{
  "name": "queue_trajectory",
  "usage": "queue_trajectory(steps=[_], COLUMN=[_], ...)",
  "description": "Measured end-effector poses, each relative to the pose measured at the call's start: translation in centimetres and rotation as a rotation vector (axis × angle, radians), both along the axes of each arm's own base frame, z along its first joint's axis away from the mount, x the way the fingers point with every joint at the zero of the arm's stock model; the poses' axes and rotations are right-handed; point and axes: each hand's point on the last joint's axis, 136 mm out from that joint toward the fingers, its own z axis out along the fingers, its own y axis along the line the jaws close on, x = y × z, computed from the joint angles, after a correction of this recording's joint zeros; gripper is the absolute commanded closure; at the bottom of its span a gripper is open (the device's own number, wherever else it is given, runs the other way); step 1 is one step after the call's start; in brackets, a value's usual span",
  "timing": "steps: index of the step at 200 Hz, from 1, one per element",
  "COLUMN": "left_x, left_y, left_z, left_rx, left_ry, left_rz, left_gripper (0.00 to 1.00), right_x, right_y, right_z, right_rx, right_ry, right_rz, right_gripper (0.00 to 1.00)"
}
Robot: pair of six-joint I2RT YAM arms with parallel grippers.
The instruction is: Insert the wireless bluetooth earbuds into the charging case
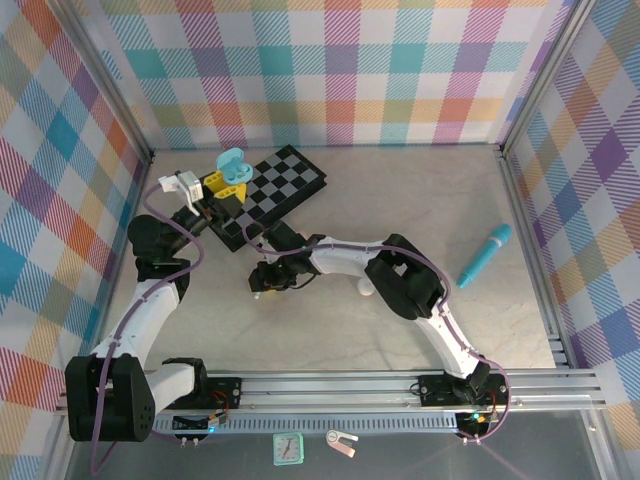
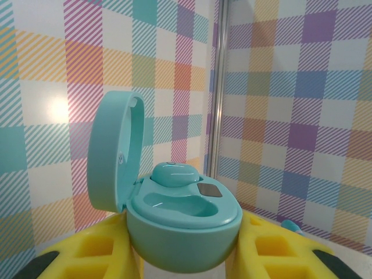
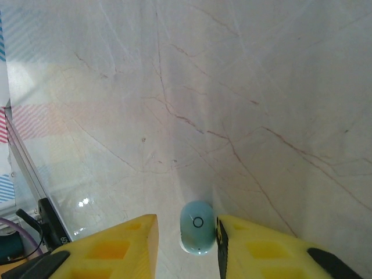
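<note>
My left gripper (image 1: 226, 185) is shut on the teal charging case (image 1: 232, 168), held up above the back left of the table. In the left wrist view its yellow fingers (image 2: 75, 250) flank the case (image 2: 186, 238). The lid stands open at the left. One teal earbud (image 2: 174, 173) sits in the far socket, and the near socket (image 2: 174, 204) is bare. My right gripper (image 1: 262, 282) is low on the table left of centre. A second teal earbud (image 3: 197, 226) lies on the marble between its open jaws (image 3: 186, 232), touching the right finger (image 3: 232, 244), with a gap to the left finger.
A black-and-grey checkered mat (image 1: 290, 180) lies at the back, just right of the held case. A long teal cylinder (image 1: 485, 256) rests near the right wall. A small white object (image 1: 365, 290) sits beside the right arm's forearm. Plaid walls enclose the table on three sides.
</note>
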Motion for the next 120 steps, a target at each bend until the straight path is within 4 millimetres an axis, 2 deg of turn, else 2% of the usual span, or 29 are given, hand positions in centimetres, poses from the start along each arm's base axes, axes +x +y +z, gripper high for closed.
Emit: queue_trajectory(steps=[86,120], left_x=[-0.05,-0.05], left_y=[-0.08,-0.08], left_z=[-0.07,-0.07], left_rx=[0.003,0.003], left_ry=[0.002,0.002], left_rz=[-0.006,-0.006], left_gripper=[0.77,0.77], right_x=[-0.26,-0.27], right_y=[0.08,0.03], right_z=[-0.41,-0.58], right_rx=[-0.002,-0.013], right_ry=[0.02,0.026], right_rz=[0.007,0.006], right_gripper=[0.69,0.75])
